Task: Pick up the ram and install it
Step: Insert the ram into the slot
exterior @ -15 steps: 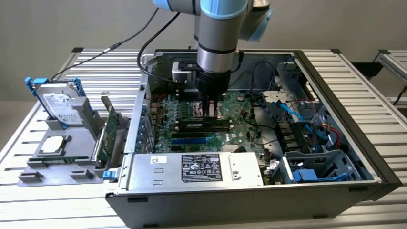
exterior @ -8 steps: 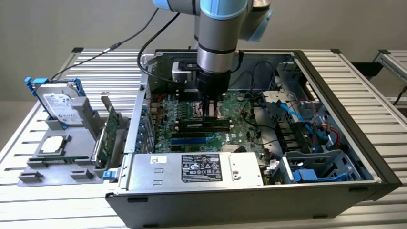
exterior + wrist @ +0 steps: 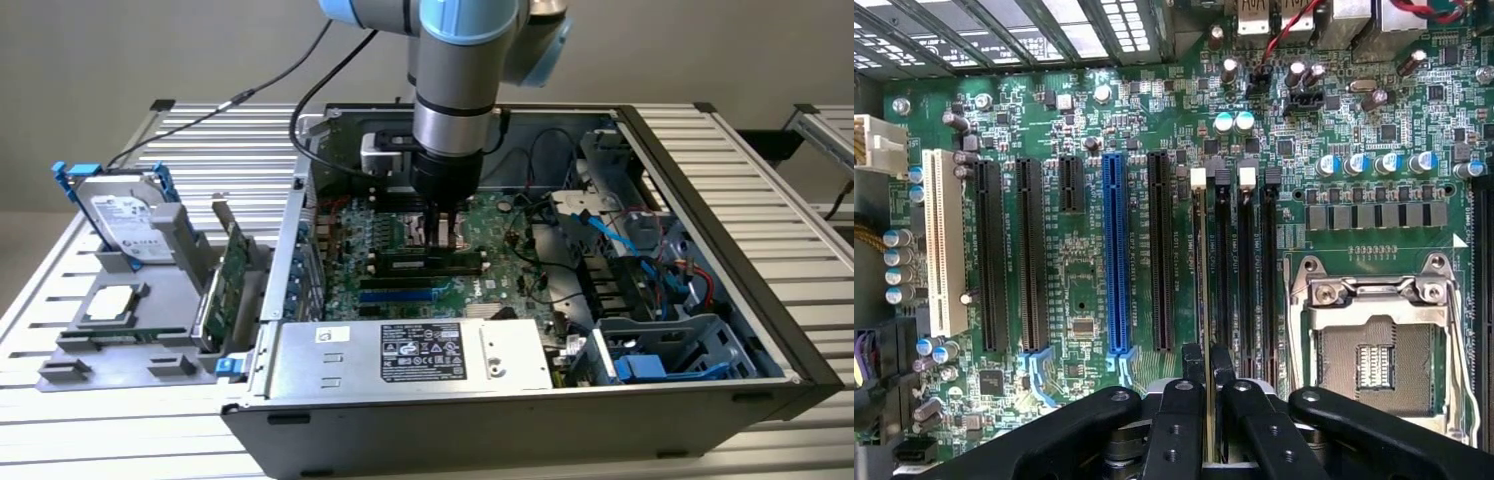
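Note:
My gripper (image 3: 447,232) is down inside the open computer case (image 3: 747,300), over the green motherboard (image 3: 400,290). In the wrist view the gripper (image 3: 1208,358) is shut on the ram (image 3: 1209,425), which I see edge-on as a thin strip between the two black fingers (image 3: 1176,400). The strip runs in line with the row of long black memory slots (image 3: 1226,270), above the one with a white latch (image 3: 1199,178). Whether the ram touches the slot I cannot tell.
A CPU socket (image 3: 1374,350) lies beside the memory slots, and a blue slot (image 3: 1116,250) and black expansion slots lie on their other side. A power supply (image 3: 414,352) and blue cables (image 3: 617,245) crowd the case. Outside, a grey tray (image 3: 80,372) holds a hard drive (image 3: 127,215) and a green expansion card (image 3: 230,280).

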You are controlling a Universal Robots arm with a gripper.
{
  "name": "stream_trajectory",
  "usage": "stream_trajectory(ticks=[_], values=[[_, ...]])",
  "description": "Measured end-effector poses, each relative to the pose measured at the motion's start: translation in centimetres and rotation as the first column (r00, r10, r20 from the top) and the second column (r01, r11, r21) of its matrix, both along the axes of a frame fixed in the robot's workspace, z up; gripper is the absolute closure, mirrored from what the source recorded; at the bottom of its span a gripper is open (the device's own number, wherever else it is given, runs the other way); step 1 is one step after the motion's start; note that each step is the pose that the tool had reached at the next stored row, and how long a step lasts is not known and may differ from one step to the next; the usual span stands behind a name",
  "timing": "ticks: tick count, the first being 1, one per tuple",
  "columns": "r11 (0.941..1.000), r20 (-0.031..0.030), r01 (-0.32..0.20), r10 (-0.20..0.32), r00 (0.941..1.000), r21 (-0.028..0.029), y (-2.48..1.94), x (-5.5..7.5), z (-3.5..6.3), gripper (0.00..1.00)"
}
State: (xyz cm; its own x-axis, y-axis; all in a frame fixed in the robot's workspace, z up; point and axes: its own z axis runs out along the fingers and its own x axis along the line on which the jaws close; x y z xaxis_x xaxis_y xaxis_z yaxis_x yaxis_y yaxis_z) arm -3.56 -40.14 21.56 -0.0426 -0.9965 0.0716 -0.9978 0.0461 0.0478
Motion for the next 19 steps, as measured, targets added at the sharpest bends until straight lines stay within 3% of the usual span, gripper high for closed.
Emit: stream_trajectory(ticks=[5,11,13,14,19], values=[[1.0,-0.0003,0.0,0.0,1.0,-0.0007,0.01,0.0,-0.03,0.86],[1.0,-0.0009,0.0,0.0,1.0,-0.0005,0.02,0.0,0.12,0.55],[1.0,-0.0016,0.0,0.0,1.0,-0.0007,0.02,0.0,0.47,0.55],[1.0,-0.0019,0.0,0.0,1.0,-0.0006,0.01,0.0,0.72,0.49],[1.0,-0.0041,0.0,0.0,1.0,-0.0008,0.02,0.0,2.4,0.49]])
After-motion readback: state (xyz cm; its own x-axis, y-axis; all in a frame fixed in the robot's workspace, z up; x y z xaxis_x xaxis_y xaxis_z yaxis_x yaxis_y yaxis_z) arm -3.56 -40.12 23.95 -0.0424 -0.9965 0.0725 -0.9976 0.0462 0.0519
